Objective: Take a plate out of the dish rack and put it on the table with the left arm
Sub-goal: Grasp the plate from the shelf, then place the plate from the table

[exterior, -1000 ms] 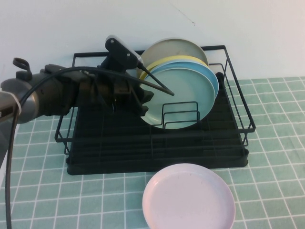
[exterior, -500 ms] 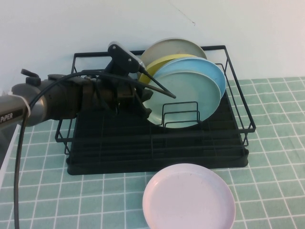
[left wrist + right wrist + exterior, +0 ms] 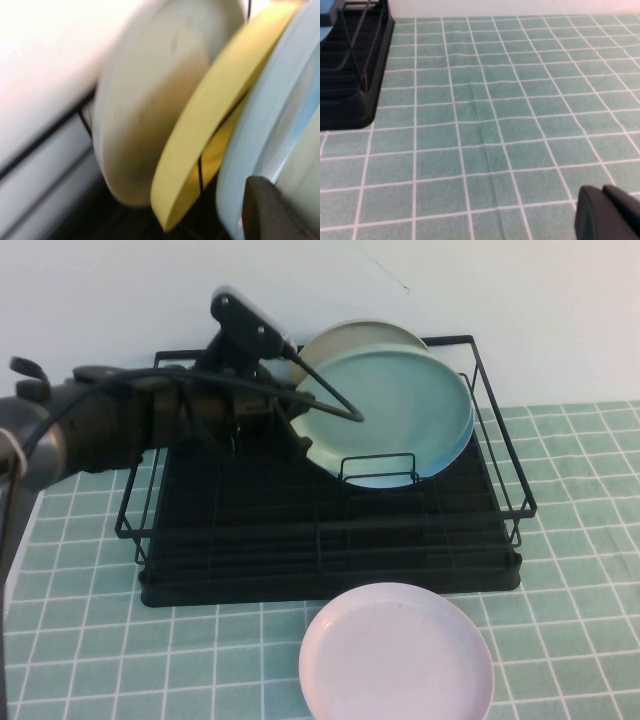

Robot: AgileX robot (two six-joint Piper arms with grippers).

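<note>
Nearest the camera, a pale pink plate (image 3: 397,652) lies flat on the green-tiled surface (image 3: 580,570), just in front of the dish rack (image 3: 330,540). The right gripper (image 3: 610,212) hangs low over bare tiles beside the rack's right end (whether its fingers are apart I cannot tell). Inside the rack, the mint-green plate (image 3: 392,418) stands tilted, partly raised, its lower rim still behind the small wire divider (image 3: 378,468). The left gripper (image 3: 325,415), reaching in from the rack's left end, is clamped on that plate's left edge. Behind it in the rack stand a sky-blue plate (image 3: 260,135), a yellow plate (image 3: 210,125) and a cream plate (image 3: 345,340), nearest the rack's back rail.
</note>
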